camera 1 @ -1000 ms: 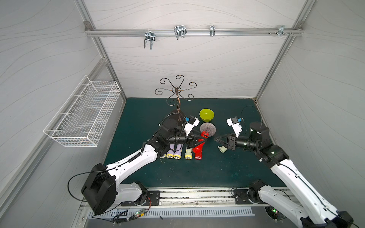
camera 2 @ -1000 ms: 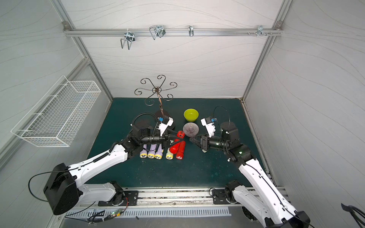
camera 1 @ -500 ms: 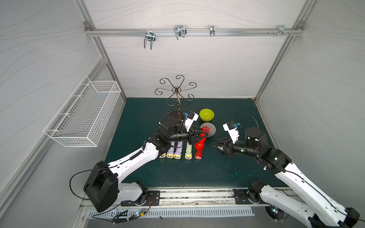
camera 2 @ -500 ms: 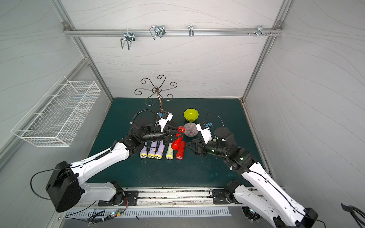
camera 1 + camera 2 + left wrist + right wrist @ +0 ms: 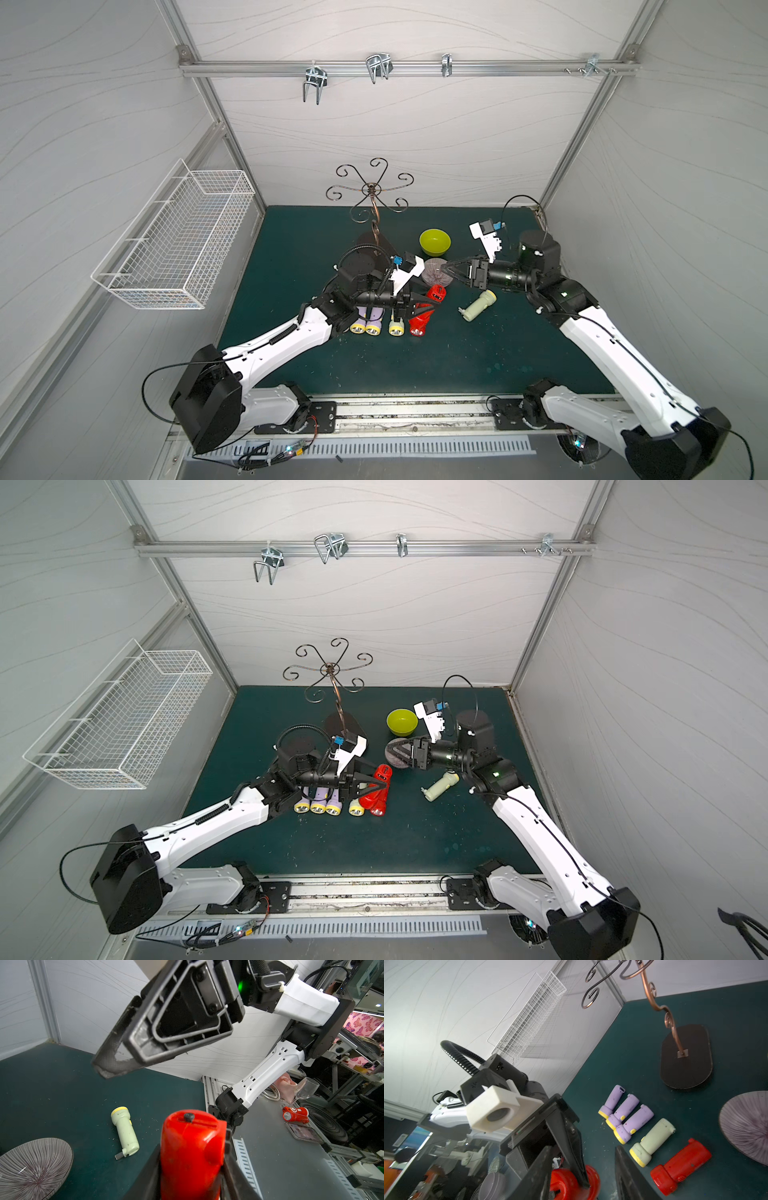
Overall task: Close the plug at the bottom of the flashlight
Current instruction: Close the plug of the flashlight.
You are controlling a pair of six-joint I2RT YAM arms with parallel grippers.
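Observation:
My left gripper (image 5: 432, 304) is shut on a red flashlight (image 5: 191, 1147) and holds it off the mat, its bottom end toward the right arm. A small black plug (image 5: 188, 1117) sits at the edge of that end face. My right gripper (image 5: 448, 269) hovers just beyond and above that end. It is open, its fingers (image 5: 116, 1064) clear of the flashlight. In the right wrist view the red end (image 5: 569, 1184) shows between my right fingertips (image 5: 623, 1163), partly hidden by a left finger (image 5: 571, 1147).
On the green mat (image 5: 478, 357) lie a pale green flashlight (image 5: 478, 306), a second red one (image 5: 419, 324), another pale one (image 5: 395, 326) and purple ones (image 5: 365, 320). Behind are a striped plate (image 5: 432, 266), a green bowl (image 5: 434, 242) and a metal stand (image 5: 372, 232). A wire basket (image 5: 174, 245) hangs on the left wall.
My right gripper has left the spot beside the pale green flashlight and moved up and back to the end of the held red flashlight. The left gripper has barely shifted.

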